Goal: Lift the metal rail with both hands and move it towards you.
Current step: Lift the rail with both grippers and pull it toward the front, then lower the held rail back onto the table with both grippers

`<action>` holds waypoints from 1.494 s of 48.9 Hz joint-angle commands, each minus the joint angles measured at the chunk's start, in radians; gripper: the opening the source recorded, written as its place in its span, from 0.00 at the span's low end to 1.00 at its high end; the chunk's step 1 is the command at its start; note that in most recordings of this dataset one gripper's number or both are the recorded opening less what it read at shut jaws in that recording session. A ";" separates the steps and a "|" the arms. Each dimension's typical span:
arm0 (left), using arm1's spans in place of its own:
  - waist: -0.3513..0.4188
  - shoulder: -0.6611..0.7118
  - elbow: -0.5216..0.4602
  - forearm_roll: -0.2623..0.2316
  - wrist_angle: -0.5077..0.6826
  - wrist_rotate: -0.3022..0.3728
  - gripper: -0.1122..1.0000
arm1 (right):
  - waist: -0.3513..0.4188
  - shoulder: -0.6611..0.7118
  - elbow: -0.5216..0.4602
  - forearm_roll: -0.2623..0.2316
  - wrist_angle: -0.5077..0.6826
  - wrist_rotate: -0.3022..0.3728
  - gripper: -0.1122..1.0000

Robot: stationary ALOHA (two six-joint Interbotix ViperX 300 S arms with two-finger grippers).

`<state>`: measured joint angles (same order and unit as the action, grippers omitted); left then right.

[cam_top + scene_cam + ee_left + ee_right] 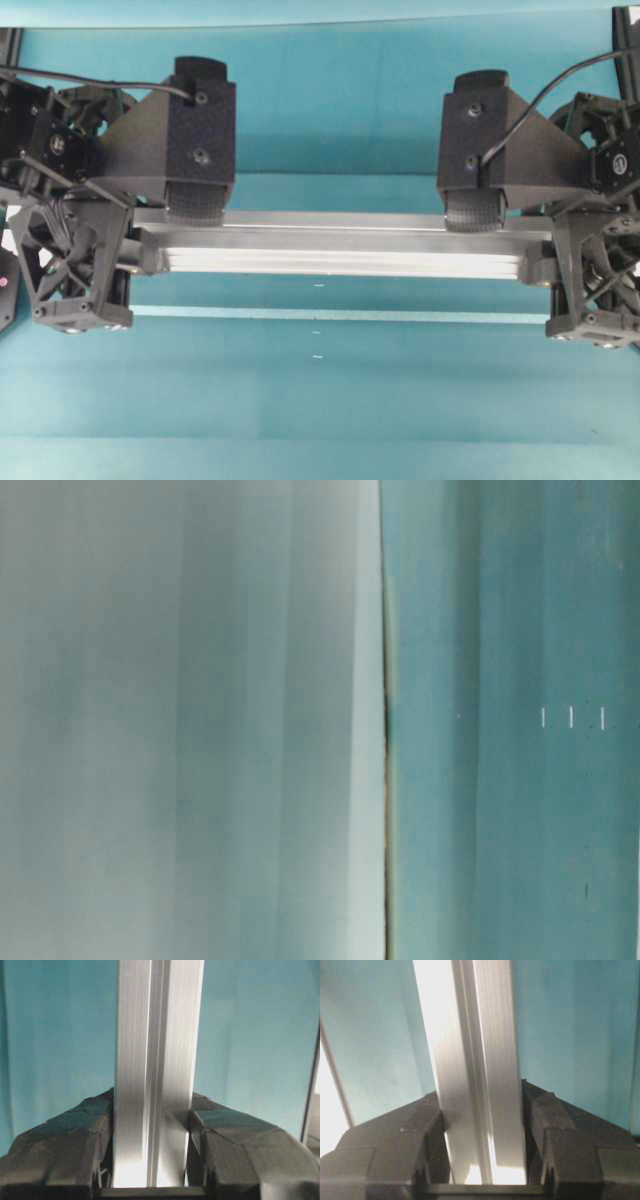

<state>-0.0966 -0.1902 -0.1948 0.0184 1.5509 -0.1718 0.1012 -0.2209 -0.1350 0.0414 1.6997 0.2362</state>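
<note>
Overhead, metal rail [340, 250] lying left–right, left claw [152, 1125] and right claw [485, 1125] clamped on its ends

Rail held across the table between the two grippers

In the overhead view the metal rail [340, 250] lies crosswise over the table [330, 400], with the left gripper [130, 262] at its left end and the right gripper [545, 265] at its right end. In each wrist view the rail [157, 1070] [475, 1070] runs straight away from the camera, and one finger [75, 1135] [415, 1135] presses on each side of it. A thin tape strip [340, 315] lies on the table parallel to the rail, on the near side, below it in the overhead view.
</note>
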 commanded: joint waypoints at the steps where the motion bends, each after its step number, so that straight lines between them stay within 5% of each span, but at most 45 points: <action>1: 0.009 -0.011 -0.034 0.003 -0.008 -0.006 0.36 | -0.015 -0.009 -0.015 -0.009 -0.005 0.043 0.46; 18: 0.023 -0.012 -0.021 0.003 -0.011 0.002 0.36 | -0.031 -0.014 -0.002 -0.008 -0.008 0.040 0.46; 32: 0.091 -0.015 0.121 0.014 -0.133 0.017 0.36 | -0.084 -0.025 0.149 -0.011 -0.054 -0.008 0.46; 51: 0.121 0.003 0.474 0.012 -0.426 0.029 0.36 | -0.138 -0.072 0.568 -0.011 -0.499 -0.072 0.46; 73: 0.130 0.061 0.693 0.012 -0.684 0.014 0.36 | -0.135 0.012 0.792 -0.009 -0.838 -0.078 0.46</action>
<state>0.0153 -0.1319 0.4847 0.0337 0.8958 -0.1243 -0.0123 -0.2194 0.6335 0.0276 0.9143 0.1396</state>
